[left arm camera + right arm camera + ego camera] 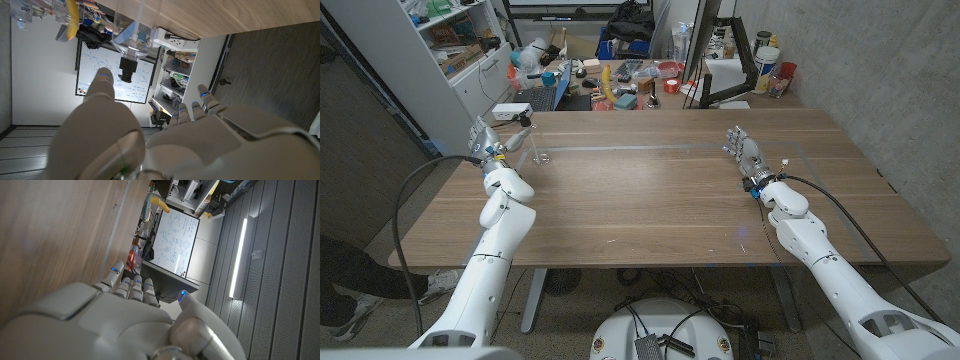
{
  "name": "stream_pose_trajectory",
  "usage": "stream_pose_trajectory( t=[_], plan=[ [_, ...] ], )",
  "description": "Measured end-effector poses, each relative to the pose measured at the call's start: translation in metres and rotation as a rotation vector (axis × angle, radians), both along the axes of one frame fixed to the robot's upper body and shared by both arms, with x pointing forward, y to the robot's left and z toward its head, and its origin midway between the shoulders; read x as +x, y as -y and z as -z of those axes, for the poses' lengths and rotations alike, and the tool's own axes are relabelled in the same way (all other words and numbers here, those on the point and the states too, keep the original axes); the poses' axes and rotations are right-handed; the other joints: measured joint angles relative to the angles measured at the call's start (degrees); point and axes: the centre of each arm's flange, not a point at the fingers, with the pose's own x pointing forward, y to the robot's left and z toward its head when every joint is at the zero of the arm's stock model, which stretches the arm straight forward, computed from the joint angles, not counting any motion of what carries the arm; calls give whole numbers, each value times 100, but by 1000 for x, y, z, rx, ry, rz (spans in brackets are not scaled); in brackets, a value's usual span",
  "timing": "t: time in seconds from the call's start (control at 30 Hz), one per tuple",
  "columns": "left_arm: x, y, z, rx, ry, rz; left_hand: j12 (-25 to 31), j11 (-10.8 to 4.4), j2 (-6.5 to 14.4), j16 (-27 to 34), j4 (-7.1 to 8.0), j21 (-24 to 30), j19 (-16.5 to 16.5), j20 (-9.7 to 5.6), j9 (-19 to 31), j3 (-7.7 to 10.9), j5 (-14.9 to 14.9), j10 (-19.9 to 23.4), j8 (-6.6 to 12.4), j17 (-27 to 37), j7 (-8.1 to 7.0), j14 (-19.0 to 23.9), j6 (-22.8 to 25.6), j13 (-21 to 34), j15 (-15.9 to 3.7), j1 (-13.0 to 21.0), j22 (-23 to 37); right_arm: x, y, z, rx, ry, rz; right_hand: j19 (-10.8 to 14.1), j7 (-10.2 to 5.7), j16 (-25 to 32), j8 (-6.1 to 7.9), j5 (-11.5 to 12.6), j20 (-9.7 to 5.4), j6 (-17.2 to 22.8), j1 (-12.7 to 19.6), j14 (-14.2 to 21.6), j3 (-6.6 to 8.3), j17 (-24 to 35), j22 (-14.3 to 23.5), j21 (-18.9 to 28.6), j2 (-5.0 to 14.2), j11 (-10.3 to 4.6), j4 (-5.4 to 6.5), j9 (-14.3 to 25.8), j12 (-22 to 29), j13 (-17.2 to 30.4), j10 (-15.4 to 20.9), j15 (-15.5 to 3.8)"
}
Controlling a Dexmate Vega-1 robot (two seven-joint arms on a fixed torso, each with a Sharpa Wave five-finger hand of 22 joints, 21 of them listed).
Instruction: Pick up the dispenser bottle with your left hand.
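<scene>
Where the wooden table (660,200) nears its far left corner, the clear dispenser bottle (534,140) stands upright, just beside the left hand (486,143). That hand holds nothing, its fingers (104,82) apart. The right hand (744,151), well apart, stands with fingers together, gripping nothing.
</scene>
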Motion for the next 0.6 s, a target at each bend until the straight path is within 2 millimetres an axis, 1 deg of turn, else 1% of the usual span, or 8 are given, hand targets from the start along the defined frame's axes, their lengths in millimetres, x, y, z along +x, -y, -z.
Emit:
stream_pose_trajectory(
  t=[0.1, 0.17, 0.3, 0.33, 0.4, 0.53, 0.6],
  plan=[
    [3, -1, 0, 1, -3, -2, 0, 0, 0, 0, 0, 0, 0, 0, 0, 0, 20, 0, 0, 0, 0, 0, 0, 0, 0, 0, 0, 0, -1, 0, 0, 1, 0, 0, 0, 0, 0, 0, 0, 0, 0, 0, 0, 0, 0, 0, 0, 0, 0, 0, 0, 0, 0, 0],
    [4, -1, 0, 2, -3, -1, 0, 0, 0, 0, -15, 0, 32, -32, 0, -14, 20, 0, 0, 0, 0, 0, 0, 0, 0, 0, 0, 0, -1, -1, -1, 1, -1, 0, 0, 0, 0, 0, 0, 0, 0, 0, 0, 0, 0, 0, 0, 0, 0, 0, 0, 0, 0, 0],
    [7, -2, 0, 3, -1, -1, 0, 0, 0, 0, 14, 0, 32, -32, 0, -44, 20, 0, 0, 0, 0, 0, 0, 0, 0, 0, 0, 0, -2, -1, -2, 2, -1, 0, 0, 0, 0, 0, 0, 0, 0, 0, 0, 0, 0, -40, 0, 2, 0, 0, 0, 0, 2, 0],
    [7, -2, 0, 3, 0, 0, 0, 0, 0, 0, 31, 0, 53, -54, 0, -62, 20, 1, 9, 0, 0, 0, 0, 0, 0, 0, -1, 0, -2, -1, -2, 3, 0, 0, 0, 0, 0, 0, 0, 0, 0, 0, 0, 0, 0, -40, 0, 22, 0, 0, 0, 0, 22, 0],
    [9, -3, 0, 2, 1, 0, 0, 0, 0, 0, 12, -1, 76, -48, 0, -89, 20, 1, 22, 0, 0, 0, 0, 0, 0, 0, 0, 0, -2, -2, -2, 4, 0, 0, 0, 0, 0, 0, 1, 0, 0, 0, 0, 0, 0, -40, 0, 31, 0, 0, 0, 0, 31, 0],
    [12, -4, 0, 1, 4, 0, 0, -1, 0, 0, 36, -22, 94, -30, 0, -115, 53, 1, 22, 0, 0, 22, 0, -16, -21, 0, -1, -1, -3, -3, -2, 6, 1, -1, 0, 0, 0, 0, 1, 0, 0, 0, -24, 0, 0, -40, 0, 31, -24, 0, 0, 0, 31, 0],
    [13, -4, -1, 0, 6, 0, 0, -8, 0, 0, 55, -22, 116, -52, 0, -135, 53, 8, 22, 0, 0, 22, 0, -17, -21, 0, -1, -1, -3, -3, -2, 7, 1, -1, 0, 0, 0, 0, 1, 0, 0, 0, -24, 0, 0, -40, 0, 31, -24, 0, 0, 0, 31, 0]
  ],
)
